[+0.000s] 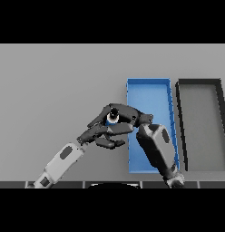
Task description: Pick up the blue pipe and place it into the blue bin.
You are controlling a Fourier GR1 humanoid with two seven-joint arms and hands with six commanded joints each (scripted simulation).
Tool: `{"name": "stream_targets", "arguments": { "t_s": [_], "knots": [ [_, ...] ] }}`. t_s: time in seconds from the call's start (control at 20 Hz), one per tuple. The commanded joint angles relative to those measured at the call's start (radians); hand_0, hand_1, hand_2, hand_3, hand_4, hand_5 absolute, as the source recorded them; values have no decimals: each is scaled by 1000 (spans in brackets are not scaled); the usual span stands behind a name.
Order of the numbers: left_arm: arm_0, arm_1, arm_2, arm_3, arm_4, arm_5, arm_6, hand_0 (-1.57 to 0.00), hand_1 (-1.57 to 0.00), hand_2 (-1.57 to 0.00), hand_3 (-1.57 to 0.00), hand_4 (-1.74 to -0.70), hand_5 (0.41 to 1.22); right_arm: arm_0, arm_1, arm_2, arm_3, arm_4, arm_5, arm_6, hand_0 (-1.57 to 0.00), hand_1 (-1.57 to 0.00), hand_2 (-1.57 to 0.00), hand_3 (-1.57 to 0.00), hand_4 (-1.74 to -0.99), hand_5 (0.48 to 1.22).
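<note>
Even, shadowless light; perhaps slight blur.

A plain grey table (pixel 55 81) fills the view under flat, even light, without hard shadows.

the blue pipe (pixel 112 118) is mostly hidden inside the right hand (pixel 124 118).

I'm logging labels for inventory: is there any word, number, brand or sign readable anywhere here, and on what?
None: no text shows on the blue bin, the dark bin, the blue pipe, the table or either arm.
</note>
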Motion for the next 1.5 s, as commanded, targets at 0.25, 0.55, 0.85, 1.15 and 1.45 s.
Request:
{"name": "stream_targets", "arguments": {
  "t_s": [0.25,0.55,0.85,1.15,1.45],
  "knots": [
    [10,24,8,-24,14,-12,-9,0,0,0,1,-863,493,-266,-143,-79,26,-130,-139,-23,-1571,-1571,-1571,-1571,-1494,1221],
    [13,22,0,-44,11,-5,21,1,1,1,1,-856,484,-436,-232,-222,230,-30,-192,-121,-1571,-1571,-1571,-1571,-1498,1221],
    [18,39,6,-55,-10,13,21,1,1,1,1,-827,467,-402,-326,-331,461,98,-192,-123,-1571,-1571,-1571,-1571,-1499,1221],
    [21,60,14,-50,-9,1,9,1,1,1,1,-828,463,-243,-330,-371,535,185,-227,-70,-1571,-1571,-1571,-1571,-1499,1221],
    [32,66,18,-81,11,1,28,1,1,1,1,-829,470,-42,-334,-325,511,258,-352,2,-1571,-1571,-1571,-1571,-1499,1221]
  ]
}}
